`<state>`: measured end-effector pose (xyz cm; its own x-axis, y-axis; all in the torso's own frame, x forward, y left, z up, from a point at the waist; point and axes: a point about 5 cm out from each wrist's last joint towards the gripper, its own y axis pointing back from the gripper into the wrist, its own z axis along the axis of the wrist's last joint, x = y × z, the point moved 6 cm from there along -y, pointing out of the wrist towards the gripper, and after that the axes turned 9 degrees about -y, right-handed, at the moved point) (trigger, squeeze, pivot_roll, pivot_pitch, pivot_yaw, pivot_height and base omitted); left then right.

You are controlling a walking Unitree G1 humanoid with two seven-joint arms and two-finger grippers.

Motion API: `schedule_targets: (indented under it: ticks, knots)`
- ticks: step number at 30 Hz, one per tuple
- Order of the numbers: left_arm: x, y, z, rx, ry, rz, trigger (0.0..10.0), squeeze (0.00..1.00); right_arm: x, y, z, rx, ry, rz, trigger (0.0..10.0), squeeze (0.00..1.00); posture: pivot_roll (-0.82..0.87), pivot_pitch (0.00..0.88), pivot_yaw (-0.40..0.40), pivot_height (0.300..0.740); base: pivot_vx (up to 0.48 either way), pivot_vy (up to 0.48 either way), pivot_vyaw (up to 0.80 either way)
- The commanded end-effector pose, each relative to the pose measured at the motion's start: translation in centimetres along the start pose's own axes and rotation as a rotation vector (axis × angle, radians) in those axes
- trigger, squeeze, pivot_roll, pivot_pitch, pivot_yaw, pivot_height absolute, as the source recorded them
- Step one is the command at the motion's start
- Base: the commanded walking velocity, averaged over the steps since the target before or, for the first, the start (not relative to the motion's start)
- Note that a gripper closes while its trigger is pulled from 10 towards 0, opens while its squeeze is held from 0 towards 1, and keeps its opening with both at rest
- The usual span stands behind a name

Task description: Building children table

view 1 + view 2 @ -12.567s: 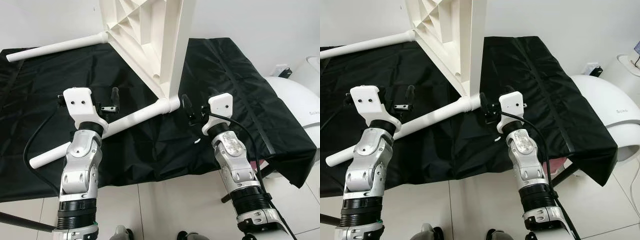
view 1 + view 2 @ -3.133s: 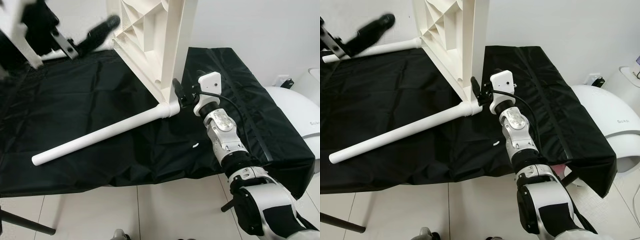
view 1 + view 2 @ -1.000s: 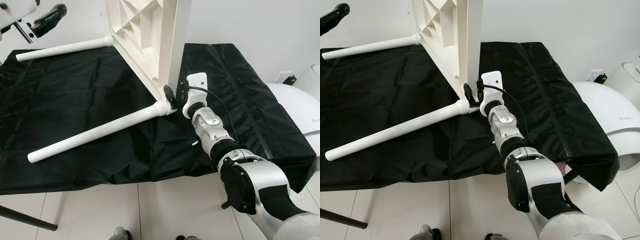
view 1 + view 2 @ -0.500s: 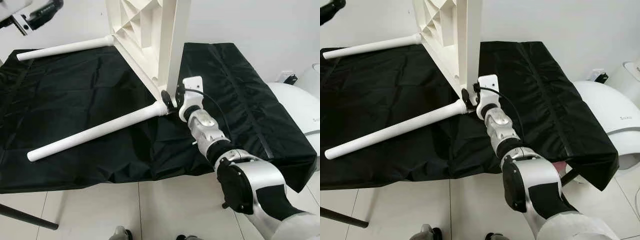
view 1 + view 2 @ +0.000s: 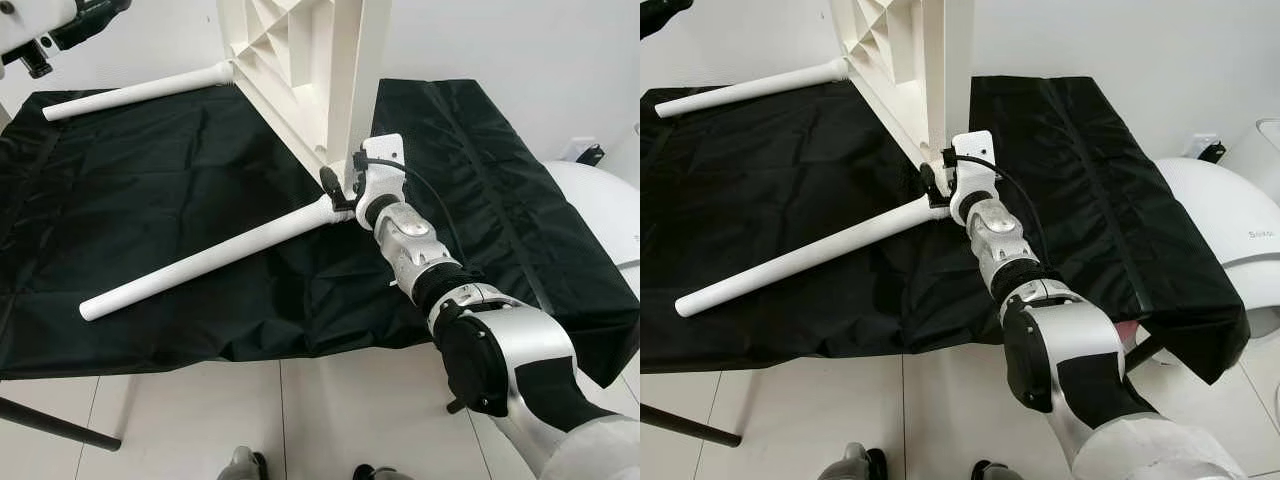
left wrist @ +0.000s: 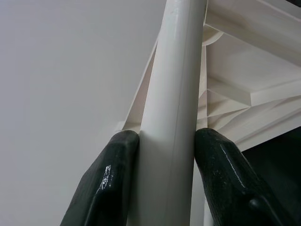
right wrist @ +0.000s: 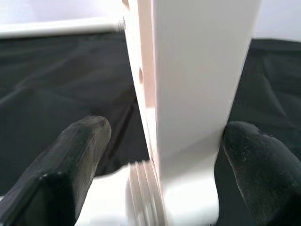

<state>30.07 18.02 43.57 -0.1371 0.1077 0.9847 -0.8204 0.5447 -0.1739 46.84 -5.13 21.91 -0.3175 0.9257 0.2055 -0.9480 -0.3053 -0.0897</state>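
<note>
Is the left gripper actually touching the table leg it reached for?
Touching. In the left wrist view both black fingers press against opposite sides of the white table leg, no gap visible.

My right gripper (image 5: 343, 187) has moved in from beside the table top (image 5: 320, 70) and now straddles its lower corner. My left gripper (image 6: 162, 141) went up and clamped a white leg (image 6: 171, 113).

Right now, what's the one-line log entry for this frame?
left gripper: shut on leg | right gripper: open, straddling tabletop edge at corner | lower leg: attached, lying on black cloth
</note>
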Motion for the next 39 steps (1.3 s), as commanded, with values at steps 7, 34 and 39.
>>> schedule_targets:
  ticks: [7,34,39]
  knots:
    - [-0.5,0.1,0.7,-0.035,0.037,-0.033,10.0,0.00,-1.7,0.3,-0.8,0.052,0.059,-0.064,10.0,0.00,0.20,0.194,-0.012,0.740,0.000,0.000,0.00]
    - [-1.1,0.8,3.3,-0.127,0.108,-0.112,10.0,0.00,-0.5,-0.6,3.9,-0.040,0.241,0.049,1.6,0.00,0.25,0.264,-0.018,0.740,0.000,0.000,0.00]
    - [-1.0,1.1,3.7,-0.131,0.119,-0.131,10.0,0.00,-0.9,-0.6,4.2,-0.046,0.241,0.028,3.1,0.00,0.27,0.288,-0.020,0.740,0.000,0.000,0.00]
